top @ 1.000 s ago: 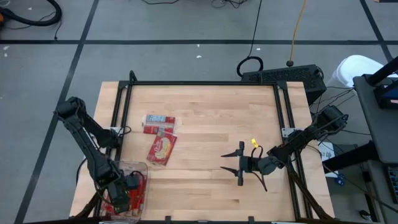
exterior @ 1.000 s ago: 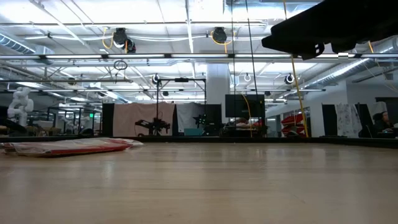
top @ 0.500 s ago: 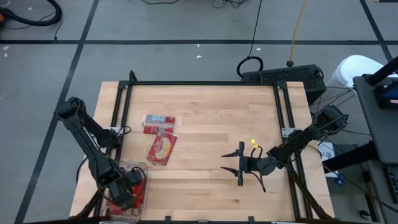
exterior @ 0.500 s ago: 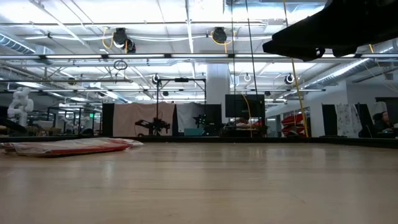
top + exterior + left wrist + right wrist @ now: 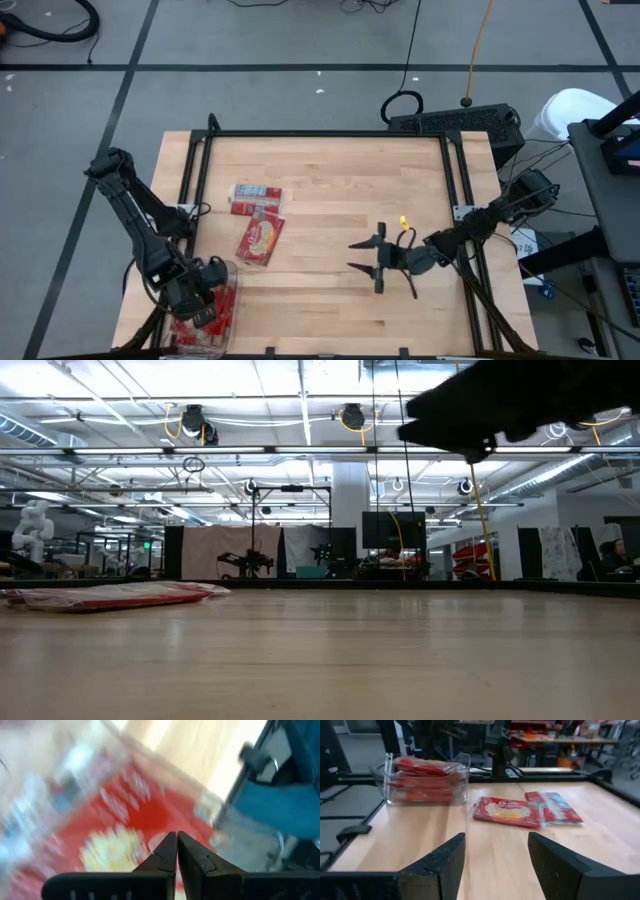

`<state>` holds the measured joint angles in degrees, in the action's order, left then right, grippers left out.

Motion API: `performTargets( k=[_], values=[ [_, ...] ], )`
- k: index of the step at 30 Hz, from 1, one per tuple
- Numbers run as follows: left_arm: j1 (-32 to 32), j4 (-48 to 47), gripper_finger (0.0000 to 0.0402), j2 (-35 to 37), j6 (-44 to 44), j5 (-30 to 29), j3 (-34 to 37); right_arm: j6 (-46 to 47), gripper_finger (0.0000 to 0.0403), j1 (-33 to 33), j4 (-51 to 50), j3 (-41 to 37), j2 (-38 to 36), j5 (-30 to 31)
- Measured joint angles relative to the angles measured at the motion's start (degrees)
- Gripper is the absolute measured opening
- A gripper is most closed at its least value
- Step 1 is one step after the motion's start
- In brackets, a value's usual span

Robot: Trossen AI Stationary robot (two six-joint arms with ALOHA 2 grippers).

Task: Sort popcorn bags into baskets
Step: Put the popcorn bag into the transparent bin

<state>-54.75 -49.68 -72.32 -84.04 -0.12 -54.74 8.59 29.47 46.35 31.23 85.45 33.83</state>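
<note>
The see-through basket [image 5: 228,268] stands at the table's near left corner with several red popcorn bags [image 5: 218,308] stacked in it. My left gripper [image 5: 203,300] hangs over it, pointing steeply down. In the blurred left wrist view its fingers [image 5: 177,845] are shut with nothing between them, above a red bag with a yellow popcorn picture [image 5: 115,845]. Two more bags lie flat on the table's left half, one label up [image 5: 255,198] and one picture up [image 5: 260,240]. My right gripper [image 5: 353,256] hovers open right of centre, pointing level at them [image 5: 507,811].
A black frame [image 5: 320,133] runs along the table's far and side edges. Bare wood lies between the two loose bags and my right gripper. The low view shows one bag [image 5: 110,596] lying at the left and my right arm [image 5: 500,400] dark overhead.
My left gripper has risen a little over the basket and tipped, staying shut. My right gripper has drifted slightly toward the table's left, toward the loose bags, still open. The bags have not moved.
</note>
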Motion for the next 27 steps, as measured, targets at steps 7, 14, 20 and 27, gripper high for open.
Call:
performTargets(
  k=[7, 14, 20, 27],
  values=[
    [0.41, 1.92, 0.0019, 2.22, 19.54, -29.85, -0.09, 0.90, 0.0208, -8.40, -13.39, 12.24, 5.86, -5.82],
    [4.72, 1.83, 0.0019, 2.17, 30.51, -50.99, 0.56, -1.73, 0.0208, -17.97, -17.20, 24.57, 17.55, -17.69],
    [10.09, 2.45, 0.0019, 2.17, 32.64, -59.15, 3.15, -2.25, 0.0213, -23.65, -28.25, 39.42, 27.83, -24.84],
    [14.02, 3.77, 0.0019, 2.17, 28.65, -56.74, 7.93, -5.03, 0.0235, -27.75, -33.06, 51.59, 35.85, -31.12]
  ],
)
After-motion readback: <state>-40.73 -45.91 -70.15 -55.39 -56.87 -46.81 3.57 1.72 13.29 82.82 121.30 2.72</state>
